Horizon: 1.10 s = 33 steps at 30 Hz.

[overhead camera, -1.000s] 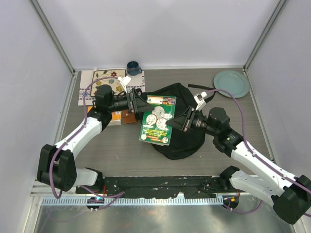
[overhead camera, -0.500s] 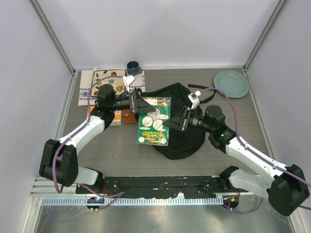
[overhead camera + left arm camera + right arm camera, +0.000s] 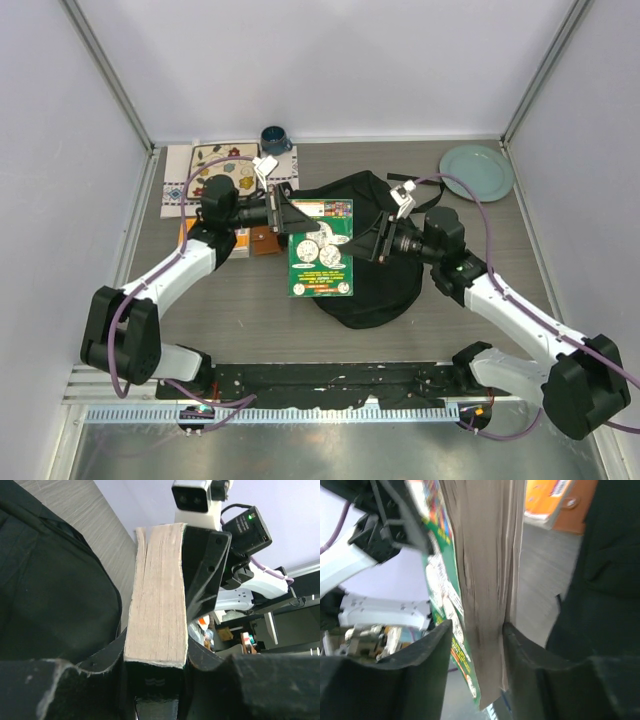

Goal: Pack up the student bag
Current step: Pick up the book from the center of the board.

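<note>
A thick book with a green cover (image 3: 322, 248) hangs above the student bag (image 3: 385, 295), a black backpack lying flat at mid-table. My left gripper (image 3: 289, 215) is shut on the book's top left edge. In the left wrist view both jaws press the page block (image 3: 157, 590) of the book, with the left gripper (image 3: 156, 655) round it. My right gripper (image 3: 364, 241) straddles the book's right edge. In the right wrist view one right finger (image 3: 520, 645) touches the pages (image 3: 487, 555), and a gap separates the other from the cover. The right gripper (image 3: 477, 630) counts as open.
At the back right lies a teal plate (image 3: 476, 172). A dark blue cup (image 3: 276, 139) and a patterned board (image 3: 222, 168) sit at the back left. An orange item (image 3: 238, 241) and a small brown thing (image 3: 265, 241) lie under the left arm. A bag strap (image 3: 408, 181) trails backwards.
My left gripper has shut on the book's left edge. The book has swung squarer. The right gripper's jaws have slackened around the book.
</note>
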Each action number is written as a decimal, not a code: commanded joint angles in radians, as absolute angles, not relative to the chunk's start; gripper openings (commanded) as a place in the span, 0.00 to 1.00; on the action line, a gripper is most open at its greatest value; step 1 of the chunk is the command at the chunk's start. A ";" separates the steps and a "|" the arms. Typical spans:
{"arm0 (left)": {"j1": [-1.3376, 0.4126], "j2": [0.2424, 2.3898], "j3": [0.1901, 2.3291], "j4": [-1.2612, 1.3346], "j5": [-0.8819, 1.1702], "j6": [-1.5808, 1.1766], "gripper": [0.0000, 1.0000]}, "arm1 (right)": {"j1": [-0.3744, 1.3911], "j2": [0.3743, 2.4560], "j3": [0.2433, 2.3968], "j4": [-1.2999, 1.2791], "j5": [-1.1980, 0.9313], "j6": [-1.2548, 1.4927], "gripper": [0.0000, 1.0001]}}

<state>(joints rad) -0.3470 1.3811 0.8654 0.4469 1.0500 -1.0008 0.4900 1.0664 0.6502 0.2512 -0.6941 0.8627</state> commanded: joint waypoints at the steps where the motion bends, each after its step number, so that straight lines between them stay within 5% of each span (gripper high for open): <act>1: -0.362 1.339 0.864 0.512 1.036 -1.023 0.00 | 0.451 0.997 0.719 0.094 -0.451 0.779 0.61; 4: -0.362 1.304 0.871 0.428 0.905 -0.976 0.00 | 0.449 0.924 0.686 0.006 -0.309 0.802 0.73; 14: -0.362 1.169 0.805 0.432 0.414 -1.098 0.00 | 0.454 0.606 0.414 0.102 -0.308 1.105 0.74; 33: -0.505 1.186 0.660 0.774 0.161 -1.302 0.00 | 0.620 0.885 0.302 0.681 -0.238 1.390 0.79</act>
